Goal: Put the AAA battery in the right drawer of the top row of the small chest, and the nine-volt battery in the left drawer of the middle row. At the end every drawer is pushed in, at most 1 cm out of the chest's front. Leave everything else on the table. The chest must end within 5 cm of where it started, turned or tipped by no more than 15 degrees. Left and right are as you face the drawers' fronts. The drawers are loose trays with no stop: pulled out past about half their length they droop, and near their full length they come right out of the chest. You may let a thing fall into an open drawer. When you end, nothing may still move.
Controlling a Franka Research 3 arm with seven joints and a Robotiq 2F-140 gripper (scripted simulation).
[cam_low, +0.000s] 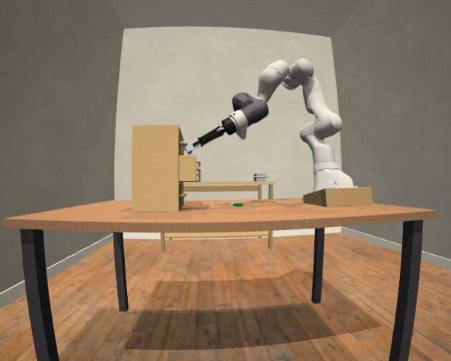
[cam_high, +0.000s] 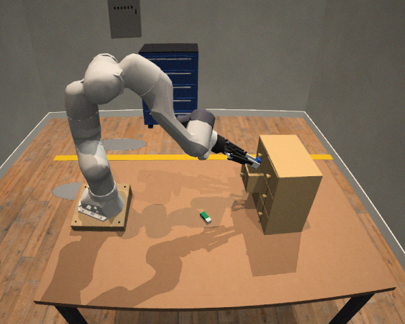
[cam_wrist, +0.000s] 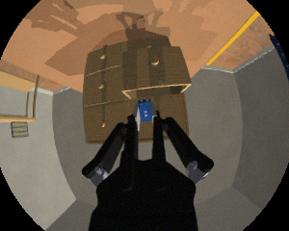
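Observation:
My gripper [cam_high: 255,163] [cam_low: 192,147] [cam_wrist: 144,108] is shut on the blue nine-volt battery [cam_high: 258,160] [cam_low: 189,152] [cam_wrist: 144,111], tilted down toward the chest. The battery is just above the open left drawer of the middle row [cam_high: 254,181] [cam_low: 187,168] [cam_wrist: 170,72], close to the chest's front. That drawer is part-way out and looks level; its inside is mostly hidden. The chest [cam_high: 291,198] [cam_low: 155,167] [cam_wrist: 93,101] stands upright. Its other visible drawers look pushed in; the top-left one is partly hidden by the gripper. The AAA battery is not visible.
A green and white block [cam_high: 204,214] [cam_low: 237,204] lies on the table [cam_high: 196,279] [cam_low: 276,217] between the arm's base and the chest. The knobs of the closed drawers stick out from the chest's front, near the fingers.

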